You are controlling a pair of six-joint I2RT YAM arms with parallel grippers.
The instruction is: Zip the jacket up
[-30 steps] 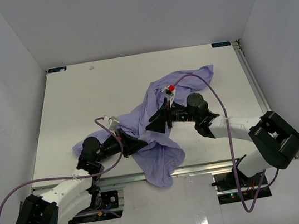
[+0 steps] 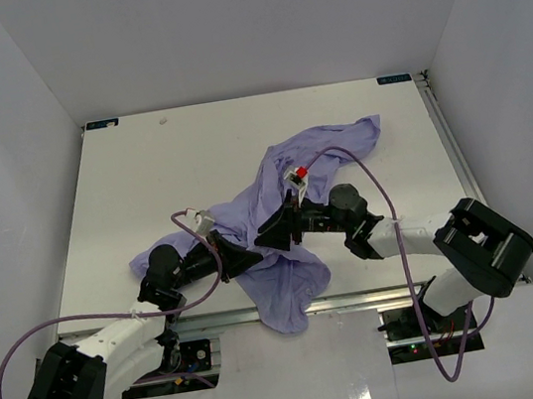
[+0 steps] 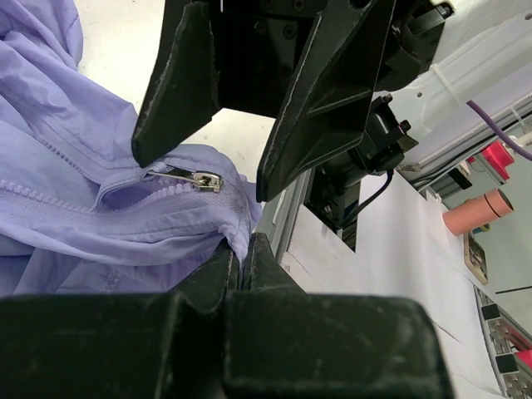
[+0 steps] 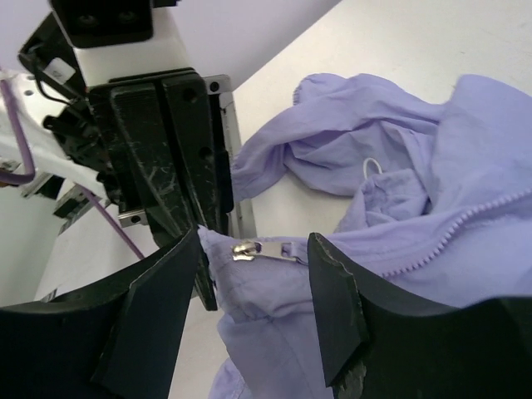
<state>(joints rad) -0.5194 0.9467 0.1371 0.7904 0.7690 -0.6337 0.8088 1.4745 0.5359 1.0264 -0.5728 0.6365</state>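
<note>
The lavender jacket (image 2: 274,183) lies crumpled across the middle of the table, one part hanging over the near edge. My left gripper (image 2: 252,258) is shut on the jacket's bottom hem (image 3: 237,226) just below the zipper. The silver zipper pull (image 3: 196,177) sits at the low end of the zipper teeth. My right gripper (image 2: 268,225) is open, its two fingers either side of the pull (image 4: 264,248) and not touching it. In the right wrist view the left gripper's fingers (image 4: 179,150) hold the hem corner right beside the pull.
The jacket's sleeves spread to the far right (image 2: 352,136) and near left (image 2: 146,263). The table's near metal edge (image 2: 361,296) runs just on the near side of the grippers. Purple cables (image 2: 384,182) loop over both arms. White walls enclose the table.
My right gripper has moved toward the left gripper, down along the jacket, and now straddles the zipper pull. The left gripper has stayed shut on the hem.
</note>
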